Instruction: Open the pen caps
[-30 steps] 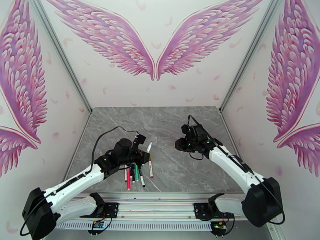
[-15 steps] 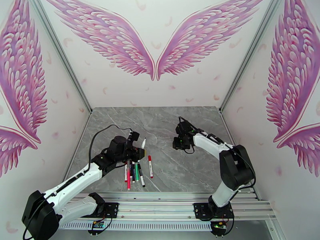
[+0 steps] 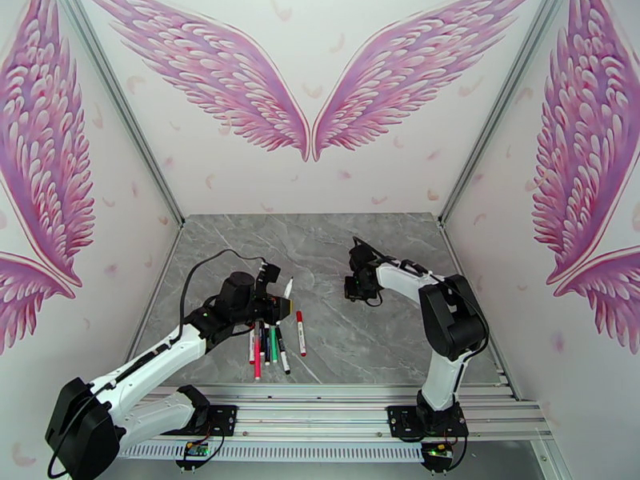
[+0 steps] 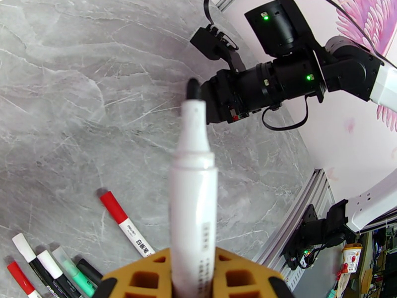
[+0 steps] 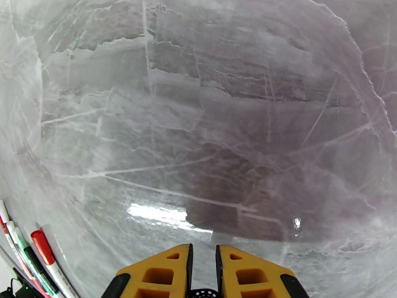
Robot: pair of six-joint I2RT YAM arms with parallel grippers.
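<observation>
The right arm [image 3: 448,314] has folded upright, its slightly open, seemingly empty right gripper [image 5: 203,264] hanging well right of the pen row [image 3: 268,346]; the left gripper [image 4: 193,266] clamps a white pen [image 4: 192,185] above that row — tip bare, likely just uncapped; the red cap [image 4: 113,206] at the row's edge is on.

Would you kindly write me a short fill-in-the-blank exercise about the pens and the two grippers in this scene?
1. The left gripper clamps a slim white plastic pen barrel whose uncapped tip is ____.
2. On the grey marble table, the white pen lying apart from the cluster of pens has a short cylindrical ____ cap.
3. The right gripper hangs above the table with its jaws ____.
Missing words: black; red; ajar.
</observation>
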